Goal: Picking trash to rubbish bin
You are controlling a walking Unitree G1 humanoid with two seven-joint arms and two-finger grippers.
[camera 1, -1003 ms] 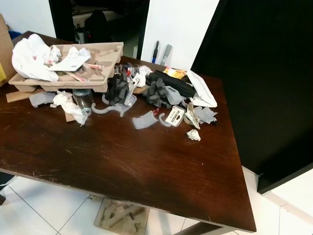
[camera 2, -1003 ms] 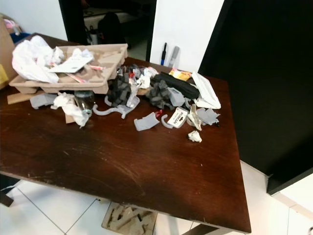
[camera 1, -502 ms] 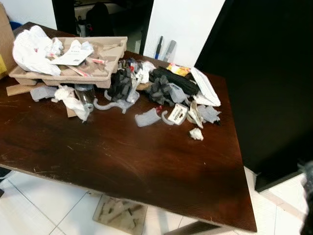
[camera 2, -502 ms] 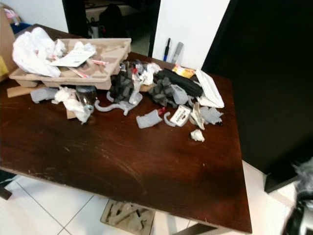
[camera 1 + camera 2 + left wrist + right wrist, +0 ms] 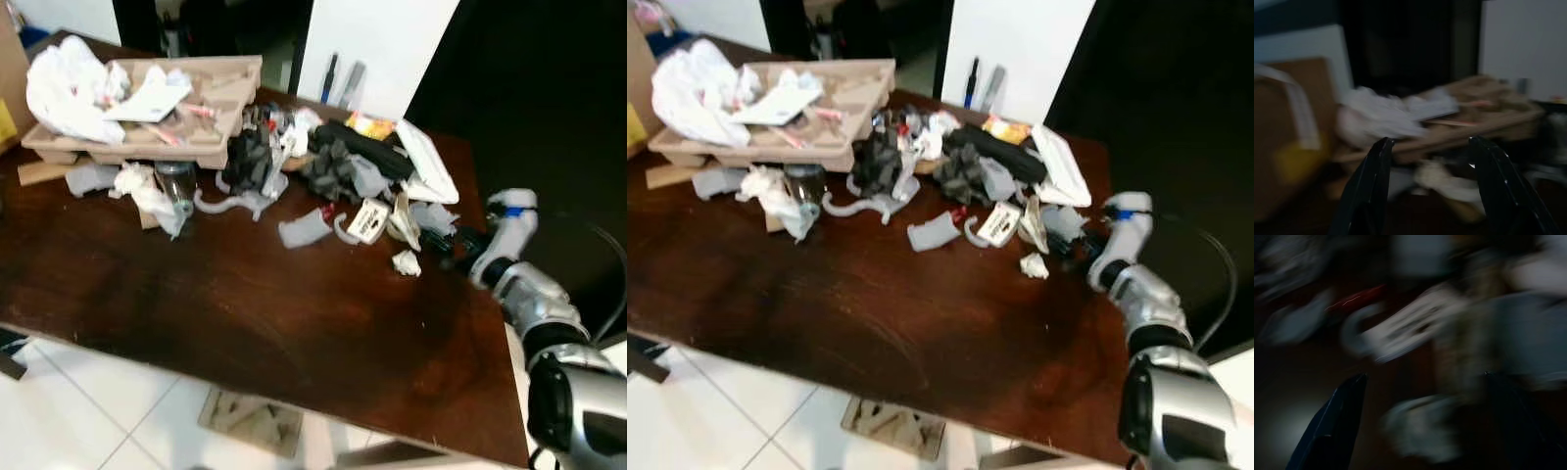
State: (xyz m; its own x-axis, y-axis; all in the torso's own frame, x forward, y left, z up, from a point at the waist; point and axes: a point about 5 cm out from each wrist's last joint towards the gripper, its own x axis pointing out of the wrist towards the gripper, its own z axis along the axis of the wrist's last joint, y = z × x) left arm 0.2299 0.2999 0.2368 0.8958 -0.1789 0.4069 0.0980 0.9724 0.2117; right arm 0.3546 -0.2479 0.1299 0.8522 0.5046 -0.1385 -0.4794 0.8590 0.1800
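Just before the spread right gripper [image 5: 1070, 247], a crumpled paper scrap [image 5: 1034, 265].

Nothing legible anywhere. Dark print on the small white card [image 5: 369, 219] lying mid-frame right on the dark wooden table [image 5: 245, 313], too blurred to read. Faint marks on the white sheet [image 5: 147, 98] in the cardboard tray [image 5: 230, 93] at upper left, likewise unreadable. Possible print on the yellow packet [image 5: 370, 125] near the top centre, too small to tell. In the right wrist view, same card [image 5: 1410, 328] smeared by motion, dark marks but no letters made out.
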